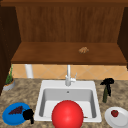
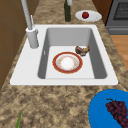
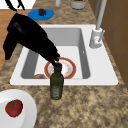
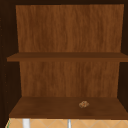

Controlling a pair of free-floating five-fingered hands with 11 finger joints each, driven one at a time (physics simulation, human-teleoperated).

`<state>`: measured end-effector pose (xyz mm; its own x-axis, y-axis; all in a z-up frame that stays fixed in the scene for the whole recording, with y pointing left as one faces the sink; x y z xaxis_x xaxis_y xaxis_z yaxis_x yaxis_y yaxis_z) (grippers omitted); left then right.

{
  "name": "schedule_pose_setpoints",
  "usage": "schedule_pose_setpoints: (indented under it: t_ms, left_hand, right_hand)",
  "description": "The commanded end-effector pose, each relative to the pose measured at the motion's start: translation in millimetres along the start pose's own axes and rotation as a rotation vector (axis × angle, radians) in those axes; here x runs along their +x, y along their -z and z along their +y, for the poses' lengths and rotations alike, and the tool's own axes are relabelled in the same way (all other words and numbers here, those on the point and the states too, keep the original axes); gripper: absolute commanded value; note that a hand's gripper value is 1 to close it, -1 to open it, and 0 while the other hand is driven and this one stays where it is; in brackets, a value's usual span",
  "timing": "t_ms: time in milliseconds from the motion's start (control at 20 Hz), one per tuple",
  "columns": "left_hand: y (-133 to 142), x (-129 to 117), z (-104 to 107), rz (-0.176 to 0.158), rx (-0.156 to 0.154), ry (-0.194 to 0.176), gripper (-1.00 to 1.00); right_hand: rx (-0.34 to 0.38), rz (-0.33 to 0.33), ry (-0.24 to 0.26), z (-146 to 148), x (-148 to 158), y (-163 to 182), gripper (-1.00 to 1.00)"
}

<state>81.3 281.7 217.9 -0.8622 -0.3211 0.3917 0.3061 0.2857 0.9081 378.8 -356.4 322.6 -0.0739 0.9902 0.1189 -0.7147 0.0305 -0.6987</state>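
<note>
So the bottle (image 3: 56,83) is standing upright on the counter at about 3 o'clock from the sink (image 1: 93,86), long axis straight up and down, cap at the top. The right hand (image 1: 107,82) is sitting right over that cap, coming down from 12 o'clock, fingers curling around the top of the neck, so it's looking like a pinch on the cap rather than a wrap round the body. It's clearly the nearer hand; the left hand (image 1: 28,115) is hanging way over at 9 o'clock by the blue plate (image 1: 7,117), and I can't tell what its fingers are doing.

The right side view is showing the fingers meeting the cap, which the front view is blurring into one dark blob. The left side view is showing the bottle's base by the tomato plate (image 2: 96,17).
</note>
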Motion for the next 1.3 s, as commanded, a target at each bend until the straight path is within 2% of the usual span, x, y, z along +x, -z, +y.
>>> schedule_pose_setpoints:
  t_ms: [0,150,550,900,1250]
  left_hand:
    - [0.0,0.0,0.0,0.0,0.0,0.0,0.0]
    - [0.0,0.0,0.0,0.0,0.0,0.0,0.0]
    - [0.0,0.0,0.0,0.0,0.0,0.0,0.0]
    - [0.0,0.0,0.0,0.0,0.0,0.0,0.0]
    - [0.0,0.0,0.0,0.0,0.0,0.0,0.0]
  right_hand:
    - [0.023,-0.002,0.0,0.7,-0.8,5.5,-1.0]
    - [-0.01,0.002,-0.003,0.6,0.3,-0.5,-1.0]
    - [-0.011,0.002,-0.003,1.2,0.6,-2.8,-1.0]
    - [0.008,-0.022,-0.011,-23.7,-16.9,21.4,-1.0]
    - [0.008,-0.022,-0.018,-29.9,-35.5,55.7,-1.0]
